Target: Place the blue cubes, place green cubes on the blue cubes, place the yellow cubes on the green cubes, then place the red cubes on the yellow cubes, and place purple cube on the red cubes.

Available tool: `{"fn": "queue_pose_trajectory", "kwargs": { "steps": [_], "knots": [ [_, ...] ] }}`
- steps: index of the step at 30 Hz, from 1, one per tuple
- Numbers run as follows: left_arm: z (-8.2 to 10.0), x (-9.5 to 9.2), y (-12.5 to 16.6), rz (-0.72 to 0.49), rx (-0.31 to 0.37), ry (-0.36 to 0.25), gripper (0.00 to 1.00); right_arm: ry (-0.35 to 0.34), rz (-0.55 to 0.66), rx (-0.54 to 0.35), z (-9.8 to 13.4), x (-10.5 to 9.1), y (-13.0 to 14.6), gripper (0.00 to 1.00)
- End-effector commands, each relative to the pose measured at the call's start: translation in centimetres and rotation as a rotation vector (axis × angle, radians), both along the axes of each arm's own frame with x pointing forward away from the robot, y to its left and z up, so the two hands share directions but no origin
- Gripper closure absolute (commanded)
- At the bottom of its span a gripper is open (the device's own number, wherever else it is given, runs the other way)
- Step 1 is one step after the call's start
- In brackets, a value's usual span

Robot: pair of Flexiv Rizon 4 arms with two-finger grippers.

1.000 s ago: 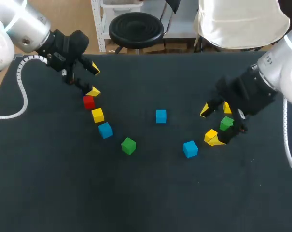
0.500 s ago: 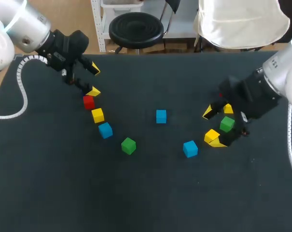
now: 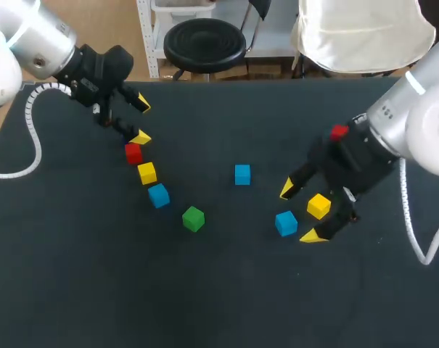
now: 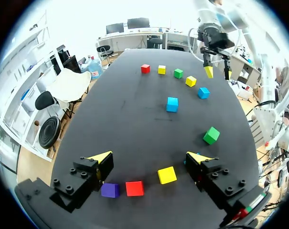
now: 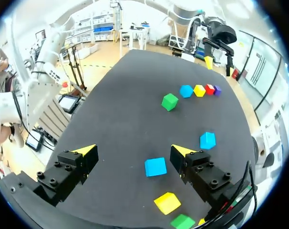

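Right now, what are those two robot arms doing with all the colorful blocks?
They are meant to stack the cubes by color, but nothing is stacked yet: every cube sits alone on the black table. The left gripper is open over the purple cube and red cube at one end of a curved row. The right gripper is open over a blue cube, with a yellow cube beside it. Neither holds anything.
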State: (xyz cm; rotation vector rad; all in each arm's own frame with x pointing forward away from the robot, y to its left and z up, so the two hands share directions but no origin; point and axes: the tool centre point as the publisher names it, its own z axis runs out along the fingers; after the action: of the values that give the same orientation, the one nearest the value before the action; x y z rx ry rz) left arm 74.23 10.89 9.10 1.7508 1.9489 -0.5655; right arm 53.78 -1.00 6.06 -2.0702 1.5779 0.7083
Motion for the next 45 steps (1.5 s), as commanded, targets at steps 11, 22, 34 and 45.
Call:
{"fn": "queue_pose_trajectory", "kwargs": {
  "steps": [11,22,34,45],
  "knots": [
    [0.0,-0.1,0.0,0.000,0.000,-0.002,0.00,0.061,0.014,0.057,-3.3,1.5,-1.0,0.00],
    [0.0,-0.1,0.0,0.000,0.000,-0.002,0.00,0.089,-0.005,0.078,-4.6,2.1,-1.1,0.00],
    [0.0,-0.1,0.0,0.000,0.000,-0.002,0.00,0.096,-0.009,0.087,-5.4,2.5,-0.4,0.04],
    [0.0,-0.1,0.0,0.000,0.000,-0.002,0.00,0.085,-0.004,0.085,-5.4,2.8,-0.2,0.50]
  ]
}}
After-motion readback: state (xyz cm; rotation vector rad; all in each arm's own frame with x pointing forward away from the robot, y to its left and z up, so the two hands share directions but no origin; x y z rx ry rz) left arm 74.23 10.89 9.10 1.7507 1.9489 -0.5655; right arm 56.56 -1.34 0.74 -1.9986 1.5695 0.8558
